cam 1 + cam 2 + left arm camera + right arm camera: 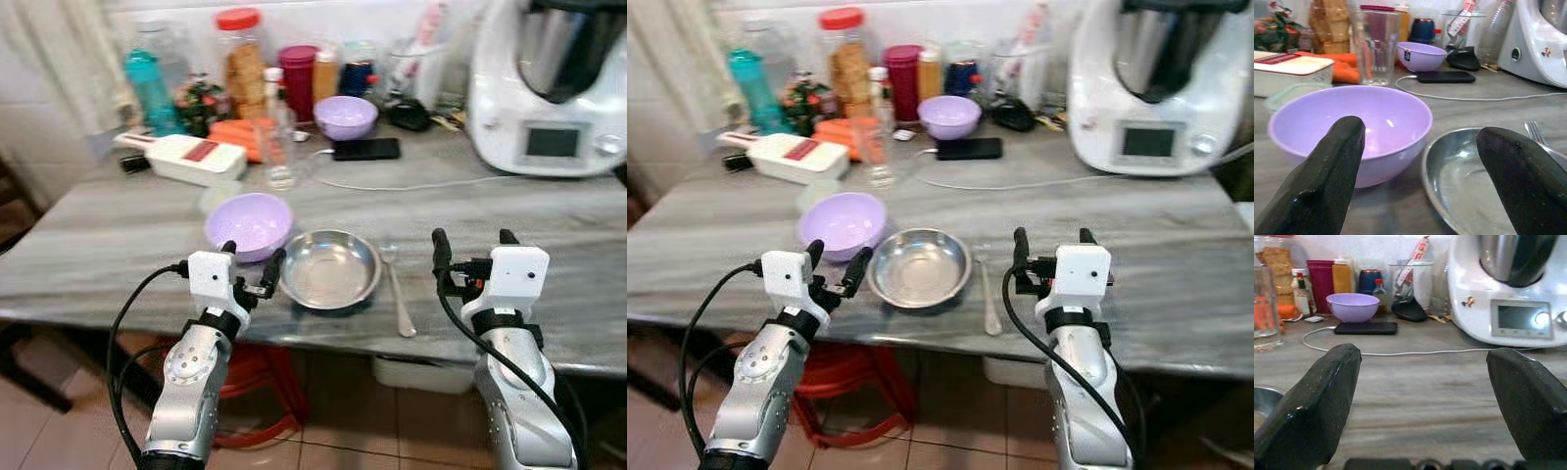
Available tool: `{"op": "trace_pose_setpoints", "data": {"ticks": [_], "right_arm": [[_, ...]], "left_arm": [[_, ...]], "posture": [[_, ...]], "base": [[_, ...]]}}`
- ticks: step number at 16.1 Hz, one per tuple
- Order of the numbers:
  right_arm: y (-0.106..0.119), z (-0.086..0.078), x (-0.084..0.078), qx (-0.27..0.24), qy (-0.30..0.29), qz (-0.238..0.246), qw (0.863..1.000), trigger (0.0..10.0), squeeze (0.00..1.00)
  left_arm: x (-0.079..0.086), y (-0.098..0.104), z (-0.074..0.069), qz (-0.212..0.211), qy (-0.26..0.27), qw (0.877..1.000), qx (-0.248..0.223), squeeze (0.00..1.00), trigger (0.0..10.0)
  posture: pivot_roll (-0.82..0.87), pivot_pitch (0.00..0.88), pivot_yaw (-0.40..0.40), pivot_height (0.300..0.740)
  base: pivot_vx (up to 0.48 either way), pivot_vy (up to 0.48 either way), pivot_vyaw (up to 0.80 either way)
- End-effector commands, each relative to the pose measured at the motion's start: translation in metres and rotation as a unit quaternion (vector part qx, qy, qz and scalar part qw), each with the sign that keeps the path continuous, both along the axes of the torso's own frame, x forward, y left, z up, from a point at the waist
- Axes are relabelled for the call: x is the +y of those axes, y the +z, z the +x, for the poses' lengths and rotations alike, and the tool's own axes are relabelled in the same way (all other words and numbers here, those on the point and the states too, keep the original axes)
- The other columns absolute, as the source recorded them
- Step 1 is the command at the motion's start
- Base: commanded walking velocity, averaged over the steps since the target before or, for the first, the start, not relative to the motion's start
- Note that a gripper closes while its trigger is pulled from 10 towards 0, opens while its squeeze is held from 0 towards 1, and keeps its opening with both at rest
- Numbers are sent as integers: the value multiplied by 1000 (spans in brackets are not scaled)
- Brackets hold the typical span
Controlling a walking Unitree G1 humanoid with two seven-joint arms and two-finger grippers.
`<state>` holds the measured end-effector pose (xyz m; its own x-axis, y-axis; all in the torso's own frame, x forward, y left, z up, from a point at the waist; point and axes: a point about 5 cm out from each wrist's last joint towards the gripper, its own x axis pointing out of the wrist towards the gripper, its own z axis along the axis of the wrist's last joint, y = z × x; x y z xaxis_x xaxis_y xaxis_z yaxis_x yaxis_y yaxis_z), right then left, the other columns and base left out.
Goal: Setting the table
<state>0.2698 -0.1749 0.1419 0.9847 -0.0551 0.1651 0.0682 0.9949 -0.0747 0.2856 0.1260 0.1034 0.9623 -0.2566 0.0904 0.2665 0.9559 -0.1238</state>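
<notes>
On the grey table [588, 211] a purple bowl [249, 224], a metal plate [330, 269] and a fork [396, 289] already sit near the edge, while the left pincer [251, 264] and right pincer [472, 249] wait wide apart, holding nothing, so more setting is likely left.

Home kitchen. Grey marble-look desk [549, 211] against the wall carries a white food processor [549, 88], storage jars [241, 61], carrots [235, 132], purple bowls [249, 224], a steel plate [330, 269]; tiled floor [59, 431] underneath.
</notes>
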Motion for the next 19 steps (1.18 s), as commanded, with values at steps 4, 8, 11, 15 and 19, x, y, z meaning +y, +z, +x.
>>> {"op": "trace_pose_setpoints", "data": {"ticks": [4,8,11,15,19], "right_arm": [[0,1,4,1,11,6,1000,10000,0],[-1,1,6,3,13,10,1000,10000,0],[-2,2,7,6,13,19,1000,10000,0],[-5,3,5,13,6,34,999,10000,0],[-6,3,5,16,4,38,999,10000,0]], "left_arm": [[1,0,3,10,7,1000,5,0,10000],[2,0,4,12,8,1000,6,0,10000],[2,-1,4,15,10,1000,7,0,10000],[2,-3,4,18,9,1000,10,0,10000],[3,-3,4,20,10,1000,11,0,10000]], "posture": [[-142,0,86,740],[-141,1,87,740],[-141,1,86,740],[-141,6,87,740],[-139,7,90,740]], "base": [[0,0,-103],[0,0,0],[0,0,0],[-244,0,0],[-257,0,0]]}}
